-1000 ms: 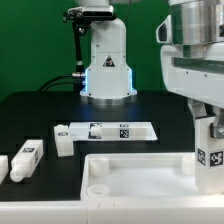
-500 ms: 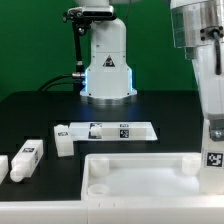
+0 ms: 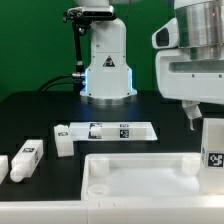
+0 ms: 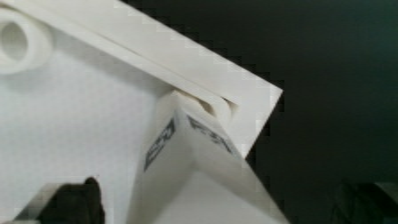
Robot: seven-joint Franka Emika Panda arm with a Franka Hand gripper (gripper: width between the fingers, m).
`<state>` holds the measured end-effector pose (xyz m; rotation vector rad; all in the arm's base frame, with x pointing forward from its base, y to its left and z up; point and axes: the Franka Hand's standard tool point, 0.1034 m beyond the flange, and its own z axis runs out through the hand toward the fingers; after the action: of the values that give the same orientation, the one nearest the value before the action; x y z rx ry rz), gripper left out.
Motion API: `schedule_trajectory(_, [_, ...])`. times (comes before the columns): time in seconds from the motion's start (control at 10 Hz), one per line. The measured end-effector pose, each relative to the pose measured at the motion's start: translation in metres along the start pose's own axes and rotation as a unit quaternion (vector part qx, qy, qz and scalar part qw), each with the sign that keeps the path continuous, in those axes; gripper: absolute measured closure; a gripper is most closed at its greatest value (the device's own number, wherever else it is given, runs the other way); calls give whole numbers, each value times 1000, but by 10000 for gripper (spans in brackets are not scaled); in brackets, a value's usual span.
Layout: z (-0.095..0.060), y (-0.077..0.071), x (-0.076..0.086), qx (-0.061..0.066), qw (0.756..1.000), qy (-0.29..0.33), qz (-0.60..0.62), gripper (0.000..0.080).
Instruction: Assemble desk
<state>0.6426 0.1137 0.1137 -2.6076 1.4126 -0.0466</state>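
The white rimmed desk tabletop [image 3: 140, 172] lies at the front of the table. One square white leg [image 3: 212, 152] with a tag stands upright in its corner on the exterior view's right. My gripper [image 3: 205, 122] hangs just above that leg; one dark finger [image 3: 190, 117] shows beside its top. In the wrist view the leg [image 4: 205, 165] rises from the tabletop [image 4: 71, 120] between my fingers [image 4: 71, 203], with a gap on each side. The gripper [image 4: 222, 208] is open. A round socket [image 4: 18, 45] shows at another corner.
Three loose white legs [image 3: 27, 158] [image 3: 3, 166] [image 3: 63, 140] lie on the black table at the exterior view's left. The marker board [image 3: 115, 130] lies behind the tabletop. The white robot base [image 3: 107, 62] with a blue light stands at the back.
My gripper has turned about the upright leg and has opened. The leg has stayed standing in its corner socket.
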Motion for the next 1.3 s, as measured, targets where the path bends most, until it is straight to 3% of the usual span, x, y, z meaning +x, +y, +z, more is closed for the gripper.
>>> schedule_trajectory(0.2, [-1, 0, 1, -5, 996, 6, -94, 151])
schedule_trajectory(0.3, [-3, -2, 4, -23, 974, 24, -222, 151])
schedule_trajectory(0.4, [-2, -5, 8, -31, 943, 25, -329, 151])
schedule_trajectory(0.5, [-2, -7, 8, -33, 941, 24, -335, 151])
schedule_trajectory(0.7, [-1, -6, 8, -33, 948, 24, -315, 163])
schedule_trajectory(0.9, [-1, -6, 9, -32, 963, 27, -265, 508])
schedule_trajectory(1.3, [-2, 0, 14, -26, 997, 34, -58, 508])
